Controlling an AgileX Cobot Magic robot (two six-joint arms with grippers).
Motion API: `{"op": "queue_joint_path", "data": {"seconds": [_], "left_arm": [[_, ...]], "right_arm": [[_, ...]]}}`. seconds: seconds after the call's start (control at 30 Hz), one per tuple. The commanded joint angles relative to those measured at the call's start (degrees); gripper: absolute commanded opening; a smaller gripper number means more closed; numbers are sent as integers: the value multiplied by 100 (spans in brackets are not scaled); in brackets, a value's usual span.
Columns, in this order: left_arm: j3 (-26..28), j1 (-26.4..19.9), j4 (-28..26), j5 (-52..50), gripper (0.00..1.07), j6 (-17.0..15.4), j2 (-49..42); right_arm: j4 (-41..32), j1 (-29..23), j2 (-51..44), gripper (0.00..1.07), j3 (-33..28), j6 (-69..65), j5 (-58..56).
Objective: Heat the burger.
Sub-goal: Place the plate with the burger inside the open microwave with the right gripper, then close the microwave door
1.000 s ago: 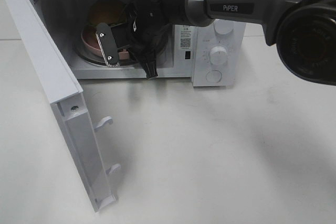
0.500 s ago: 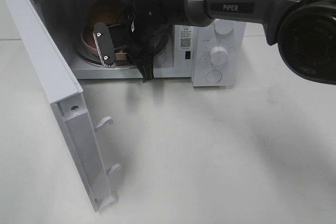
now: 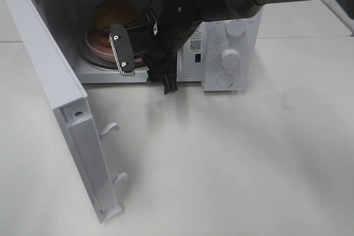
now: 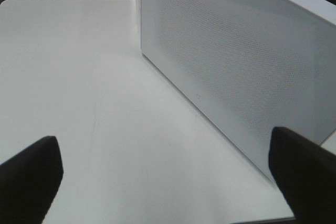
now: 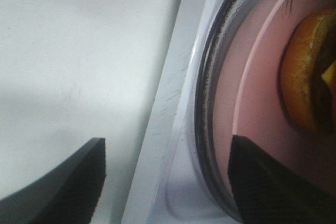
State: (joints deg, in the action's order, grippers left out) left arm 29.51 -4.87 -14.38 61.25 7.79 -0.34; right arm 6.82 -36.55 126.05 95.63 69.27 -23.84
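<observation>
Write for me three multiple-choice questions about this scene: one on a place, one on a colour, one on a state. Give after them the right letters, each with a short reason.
1. Where is the burger?
A. inside the microwave
B. on top of it
C. beside it, on the right

2. What colour is the plate under the burger?
A. blue
B. pink
C. white

3. In what state is the microwave's door?
A. shut
B. taken off
C. swung open

Answers:
1 A, since the bun shows inside the cavity, behind the opening.
2 B, since the right wrist view shows a pink rim around the bun.
3 C, since the door stands out to the left, its latch hooks in view.
</observation>
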Motion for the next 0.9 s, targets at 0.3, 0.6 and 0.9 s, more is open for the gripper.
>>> {"op": "queue_joint_path", "data": {"seconds": [0.3,0.6,0.9], "left_arm": [[0,6,-6,-34,100,-23,-92],[0,6,-6,-34,100,-23,-92],[0,6,-6,-34,100,-23,-92]], "right_arm": [[0,34,-1243,75,-1369,-258,206],[212,34,-2028,82,-2131,-928,201],[602,34,-2785,80,-2756,-1587,-143]]}}
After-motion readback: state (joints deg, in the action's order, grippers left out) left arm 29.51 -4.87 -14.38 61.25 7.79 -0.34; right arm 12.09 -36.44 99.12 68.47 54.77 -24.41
